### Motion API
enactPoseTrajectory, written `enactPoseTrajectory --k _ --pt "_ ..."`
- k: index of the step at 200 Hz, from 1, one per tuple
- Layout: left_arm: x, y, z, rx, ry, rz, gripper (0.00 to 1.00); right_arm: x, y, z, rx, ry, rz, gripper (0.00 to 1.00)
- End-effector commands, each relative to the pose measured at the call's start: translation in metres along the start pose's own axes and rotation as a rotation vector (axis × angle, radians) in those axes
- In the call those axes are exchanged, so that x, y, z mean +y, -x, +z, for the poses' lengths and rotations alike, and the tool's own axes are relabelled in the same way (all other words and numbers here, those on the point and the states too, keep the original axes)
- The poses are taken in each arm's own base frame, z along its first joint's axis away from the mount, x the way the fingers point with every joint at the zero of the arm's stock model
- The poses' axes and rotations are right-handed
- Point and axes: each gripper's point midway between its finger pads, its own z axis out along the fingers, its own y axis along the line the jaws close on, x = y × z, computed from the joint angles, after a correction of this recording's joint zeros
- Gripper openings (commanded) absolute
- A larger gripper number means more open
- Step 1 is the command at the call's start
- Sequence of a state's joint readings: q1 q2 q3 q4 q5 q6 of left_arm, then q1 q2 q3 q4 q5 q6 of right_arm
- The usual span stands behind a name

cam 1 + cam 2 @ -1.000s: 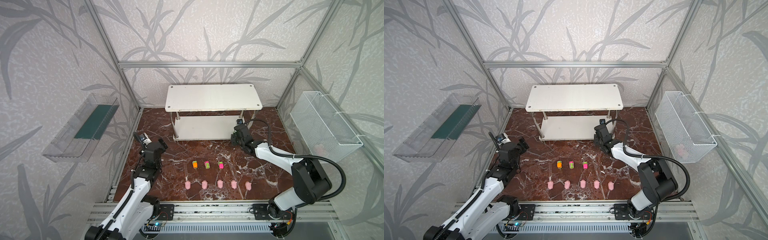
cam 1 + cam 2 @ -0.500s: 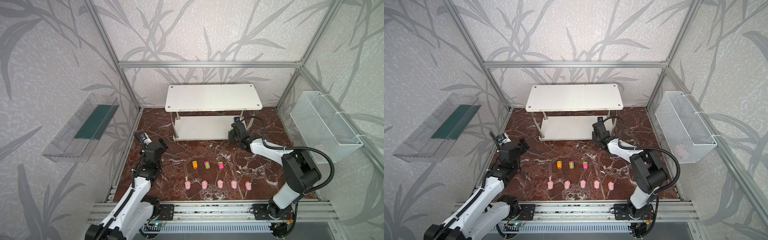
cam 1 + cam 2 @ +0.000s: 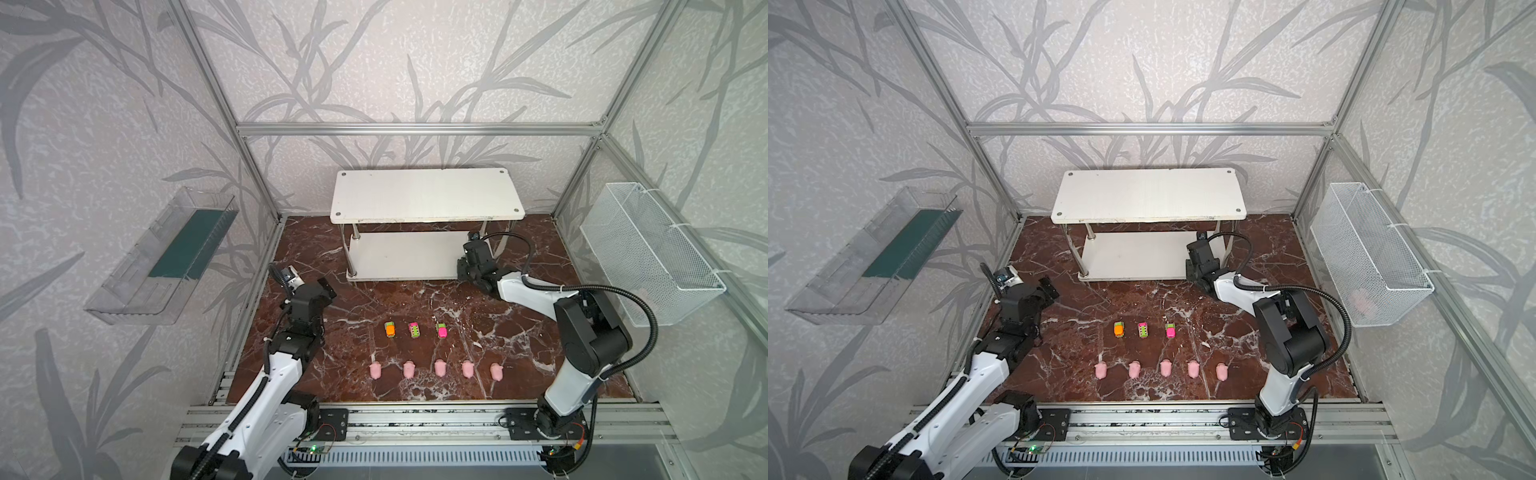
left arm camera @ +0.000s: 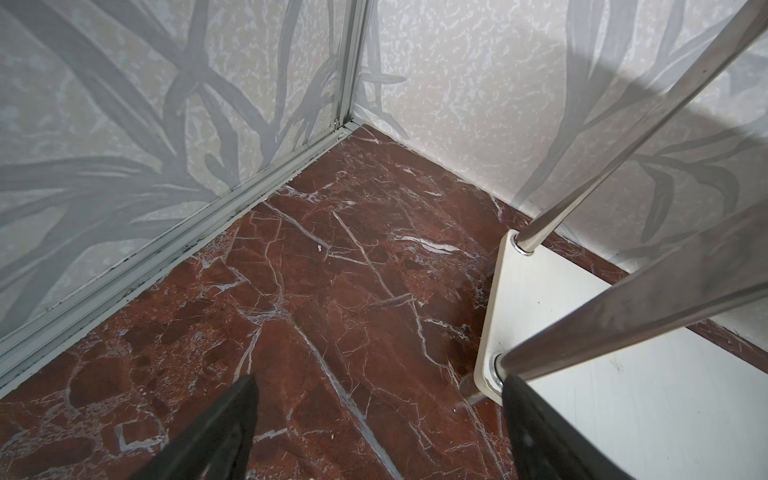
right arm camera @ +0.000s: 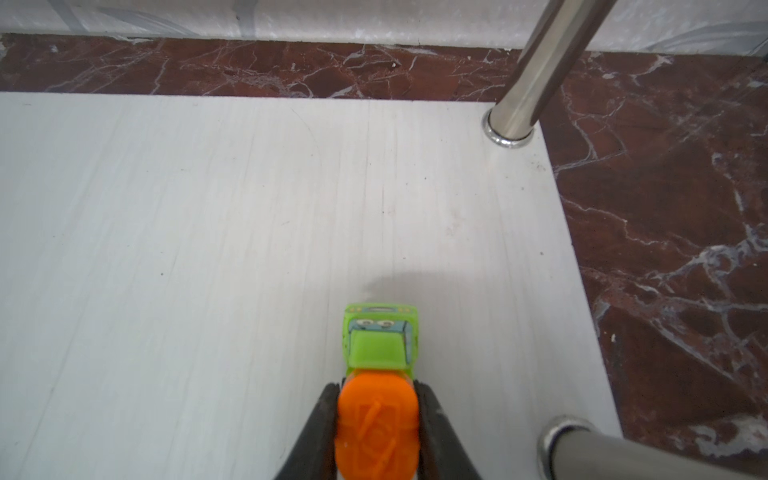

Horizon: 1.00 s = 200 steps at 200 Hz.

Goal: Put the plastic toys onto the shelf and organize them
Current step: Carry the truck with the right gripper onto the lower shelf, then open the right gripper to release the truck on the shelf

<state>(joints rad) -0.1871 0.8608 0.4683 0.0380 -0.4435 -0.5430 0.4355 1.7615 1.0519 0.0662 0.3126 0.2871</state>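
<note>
While pinching the orange rear of a green-and-orange car (image 5: 380,340) between the narrow jaws of the right end effector (image 5: 376,395), holds the green cab pointing ahead of the fingertips, low at the lower tier of the shelf (image 5: 208,208). Cannot tell whether the wheels touch. Shows one chrome post (image 5: 511,120) ahead of that end effector toward the tier's right end, a second post (image 5: 590,449) close beside it, then the red marble surface (image 5: 665,208) past the tier's edge. Leaves a row of three cars (image 3: 414,330) well behind that end effector out on the surface, and a row of five pigs (image 3: 440,368) farther behind. Has the left end effector (image 4: 378,386) spread wide, gripping nothing, over bare surface, with the shelf's left end just ahead and to the right of its fingers (image 4: 232,415).
</note>
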Motion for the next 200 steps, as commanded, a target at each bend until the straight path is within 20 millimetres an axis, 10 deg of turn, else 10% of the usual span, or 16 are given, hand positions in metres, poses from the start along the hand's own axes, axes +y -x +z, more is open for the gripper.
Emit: enactPoseTrajectory --k 1,81,143,200 --pt "0.004 -0.001 0.0 -0.006 0.021 -0.014 0.89 -0.002 0.003 0.005 0.003 0.001 0.012 0.34" --pt "0.006 -0.002 0.001 -0.005 0.028 -0.013 0.89 -0.002 0.012 -0.012 -0.037 0.025 0.027 0.49" --pt "0.007 -0.003 0.001 -0.01 0.03 -0.02 0.89 -0.001 0.031 -0.061 -0.118 0.117 0.099 0.55" --pt "0.01 -0.002 -0.002 -0.02 0.035 -0.027 0.89 0.009 -0.004 -0.119 -0.111 0.199 0.116 0.58"
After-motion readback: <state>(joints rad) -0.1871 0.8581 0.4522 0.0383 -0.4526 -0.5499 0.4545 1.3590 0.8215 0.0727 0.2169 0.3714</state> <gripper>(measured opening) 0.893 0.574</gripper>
